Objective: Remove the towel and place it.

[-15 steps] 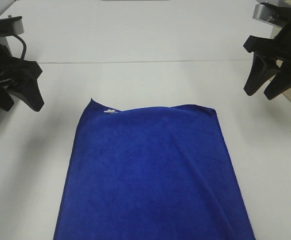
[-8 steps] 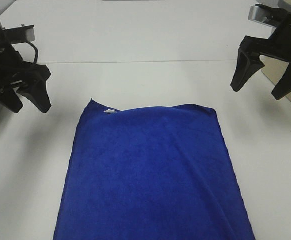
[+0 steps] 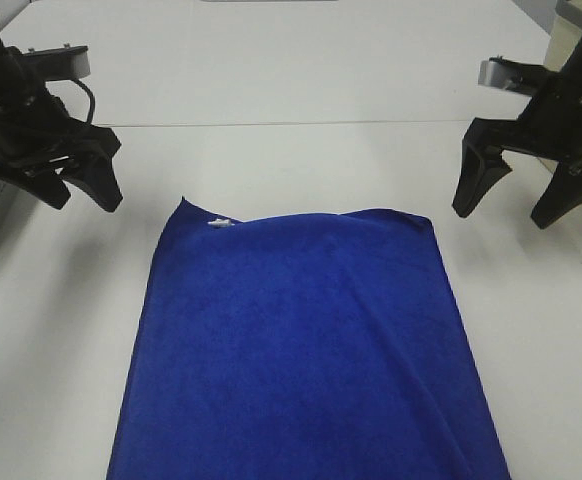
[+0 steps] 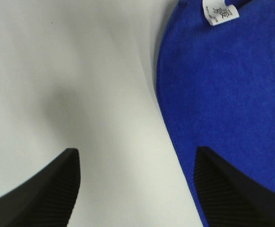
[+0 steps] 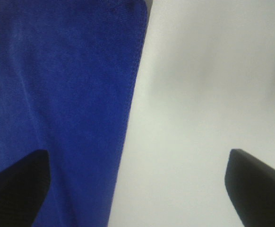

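Towel (image 3: 306, 350) lies flat; left hand (image 3: 83, 200) and right hand (image 3: 501, 215), both open, flank its far edge.

Quick count: just one blue towel (image 3: 301, 340) with one little white tag (image 3: 218, 222), on one tabletop (image 3: 291, 160). Two hands total, left hand (image 3: 83, 200) and right hand (image 3: 501, 217).

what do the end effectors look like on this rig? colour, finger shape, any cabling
Both are matte black. The left end effector and right end effector each have two long fingers tapering to blunt tips. The left wrist view shows plain dark fingers. Each wrist carries a silver-grey block, and a black cable loops beside the left one. No markings are visible.
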{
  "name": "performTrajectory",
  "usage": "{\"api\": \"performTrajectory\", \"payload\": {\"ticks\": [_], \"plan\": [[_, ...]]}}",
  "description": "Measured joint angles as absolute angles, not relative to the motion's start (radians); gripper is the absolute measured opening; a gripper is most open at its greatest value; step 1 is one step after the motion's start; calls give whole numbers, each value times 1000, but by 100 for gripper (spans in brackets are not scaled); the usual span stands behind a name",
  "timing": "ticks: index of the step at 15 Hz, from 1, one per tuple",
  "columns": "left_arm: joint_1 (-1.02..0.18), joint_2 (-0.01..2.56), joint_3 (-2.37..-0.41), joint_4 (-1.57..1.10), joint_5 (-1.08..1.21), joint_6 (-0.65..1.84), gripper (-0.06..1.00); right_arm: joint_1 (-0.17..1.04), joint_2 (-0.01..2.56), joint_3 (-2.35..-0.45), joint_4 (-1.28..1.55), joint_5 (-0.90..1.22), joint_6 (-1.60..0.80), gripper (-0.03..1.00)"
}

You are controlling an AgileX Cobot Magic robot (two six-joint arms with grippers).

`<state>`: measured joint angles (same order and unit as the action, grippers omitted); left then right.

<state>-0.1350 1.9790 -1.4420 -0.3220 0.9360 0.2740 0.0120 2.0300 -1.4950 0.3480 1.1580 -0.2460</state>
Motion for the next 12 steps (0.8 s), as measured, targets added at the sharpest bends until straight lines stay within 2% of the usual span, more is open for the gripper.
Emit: {"api": "performTrajectory", "payload": {"ticks": [5, 12], "plan": [[-135, 2175, -1620, -328, 944, 275, 65, 12, 2170, -1544, 367, 1098, -266, 97], [-135, 2286, -1651, -406, 935, 305, 65, 12, 2267, -1660, 415, 1078, -297, 97]]}}
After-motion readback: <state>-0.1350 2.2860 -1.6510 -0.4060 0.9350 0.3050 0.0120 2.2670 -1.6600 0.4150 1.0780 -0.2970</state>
